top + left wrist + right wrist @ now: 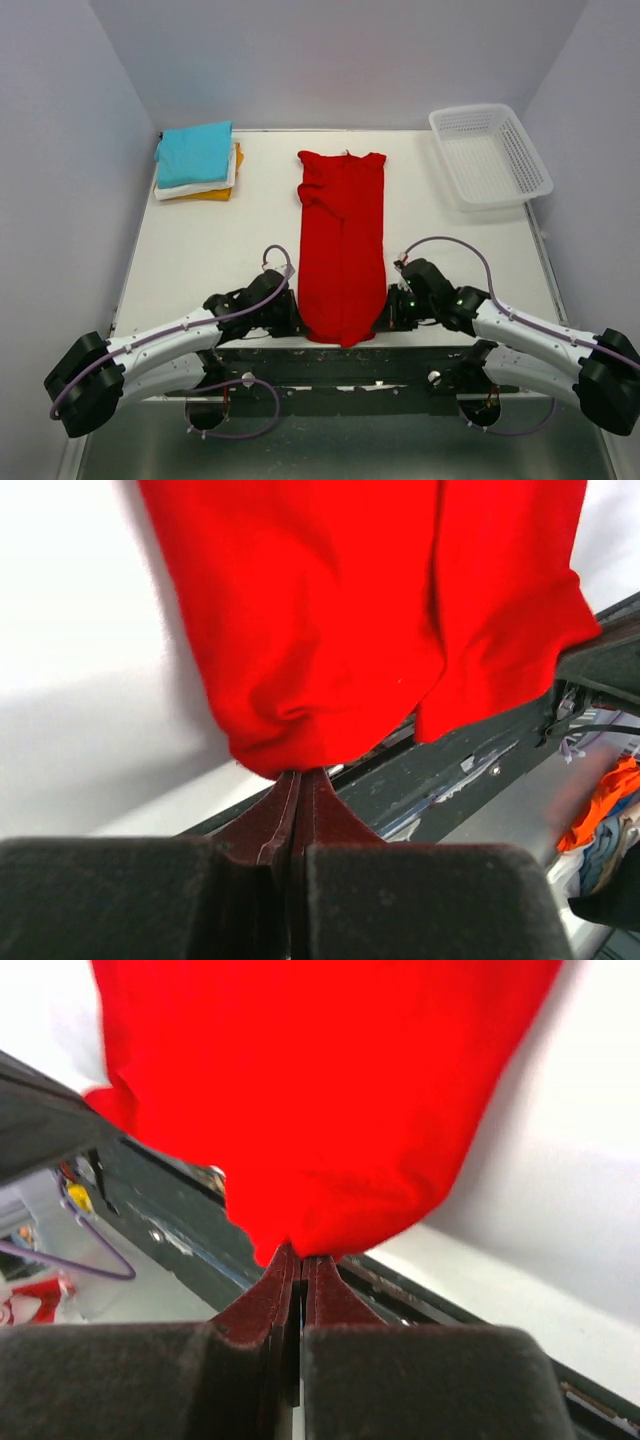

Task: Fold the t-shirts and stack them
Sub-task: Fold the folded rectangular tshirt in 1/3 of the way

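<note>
I saw the white worktop (200, 250) carrying a long, narrow bright red cloth t-shirt (342, 245), stretched away from between the left pincer (295, 316) and right pincer (389, 312). A white plastic lattice basket (490, 160) sat well beyond the right pincer. The stack of folded turquoise, white and orange-yellow shirts (196, 153) lay well beyond the left. Each pincer was clamped on a near hem corner of the red shirt.

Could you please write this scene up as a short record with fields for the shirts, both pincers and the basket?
red shirt: long folded strip, centred, hem at near edge
left pincer: shut on its near left corner
right pincer: shut on its near right corner
folded stack: turquoise, white, orange-yellow; far left
basket: far right
</note>
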Controlling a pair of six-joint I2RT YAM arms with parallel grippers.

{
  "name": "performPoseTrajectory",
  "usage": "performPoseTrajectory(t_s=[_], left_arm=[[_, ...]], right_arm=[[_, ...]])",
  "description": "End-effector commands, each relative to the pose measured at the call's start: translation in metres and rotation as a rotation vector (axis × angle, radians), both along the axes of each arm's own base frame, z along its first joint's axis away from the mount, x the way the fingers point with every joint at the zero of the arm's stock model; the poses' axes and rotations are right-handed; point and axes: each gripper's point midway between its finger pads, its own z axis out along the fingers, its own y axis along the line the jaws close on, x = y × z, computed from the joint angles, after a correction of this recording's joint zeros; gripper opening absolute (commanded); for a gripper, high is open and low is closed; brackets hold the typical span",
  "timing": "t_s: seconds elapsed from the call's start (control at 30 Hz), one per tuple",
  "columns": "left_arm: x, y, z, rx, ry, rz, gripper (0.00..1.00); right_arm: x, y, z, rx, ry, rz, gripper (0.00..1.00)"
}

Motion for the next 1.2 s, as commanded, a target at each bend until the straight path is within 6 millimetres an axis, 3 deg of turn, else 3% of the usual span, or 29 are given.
performPoseTrajectory(t_s=[0.0,0.37,0.47,0.57,0.7,0.8,0.93,1.03,1.17], left_arm=[[0.030,-0.011,0.022,0.011,-0.119,0.003,0.00],[0.131,-0.006,0.059,0.043,-0.250,0.149,0.00],[0.145,-0.010,0.069,0.044,-0.269,0.126,0.00],[0.139,-0.013,0.068,0.048,-0.261,0.069,0.00],[0.120,-0.005,0.048,0.078,-0.189,0.031,0.13],[0.107,0.002,0.036,0.091,-0.145,0.040,0.20],[0.099,0.013,0.025,0.095,-0.133,0.094,0.46],[0.106,0.013,0.025,0.094,-0.145,0.131,0.49],[0.124,0.008,0.029,0.114,-0.164,0.143,0.45]], right_arm=[[0.049,0.008,0.028,-0.025,-0.201,-0.088,0.01],[0.161,0.003,0.067,-0.161,-0.475,-0.323,0.01],[0.183,0.006,0.080,-0.139,-0.520,-0.342,0.01],[0.172,0.019,0.079,-0.107,-0.486,-0.246,0.01],[0.125,0.034,0.056,-0.003,-0.368,-0.048,0.01],[0.095,0.023,0.042,-0.015,-0.306,0.033,0.01],[0.068,0.009,0.035,-0.015,-0.290,0.101,0.01],[0.060,0.005,0.030,-0.005,-0.277,0.106,0.01],[0.066,0.009,0.034,0.006,-0.302,0.101,0.01]])
